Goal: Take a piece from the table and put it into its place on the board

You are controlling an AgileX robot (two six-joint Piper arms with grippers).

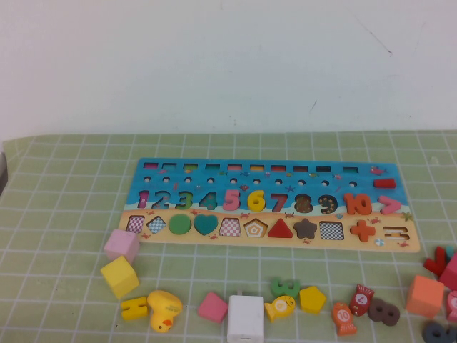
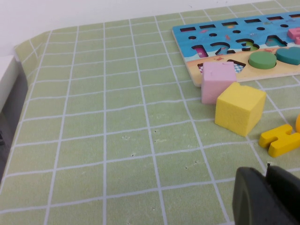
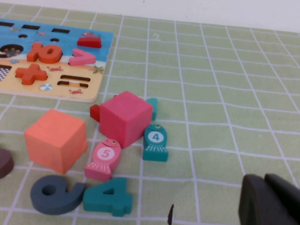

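The board (image 1: 178, 171) lies across the middle of the table, blue above and tan below. The yellow "6" piece (image 1: 255, 201) sits in the board's digit row between the pink 5 and the dark red 7. Neither arm shows in the high view. My left gripper (image 2: 267, 187) is shut and empty, low over the bare mat, near the yellow cube (image 2: 240, 108) and the board's left end (image 2: 187, 35). My right gripper (image 3: 265, 197) is shut and empty over the mat, to the right of the board's right end (image 3: 89, 96).
Loose pieces lie along the table's front: a pink cube (image 1: 121, 244), yellow cube (image 1: 119, 276), yellow duck (image 1: 164, 309), white block (image 1: 245, 319), yellow pentagon (image 1: 312, 299), orange cube (image 1: 425, 295). Near the right gripper are a red cube (image 3: 125, 117), a dark numeral (image 3: 56, 197) and a teal 4 (image 3: 108, 196).
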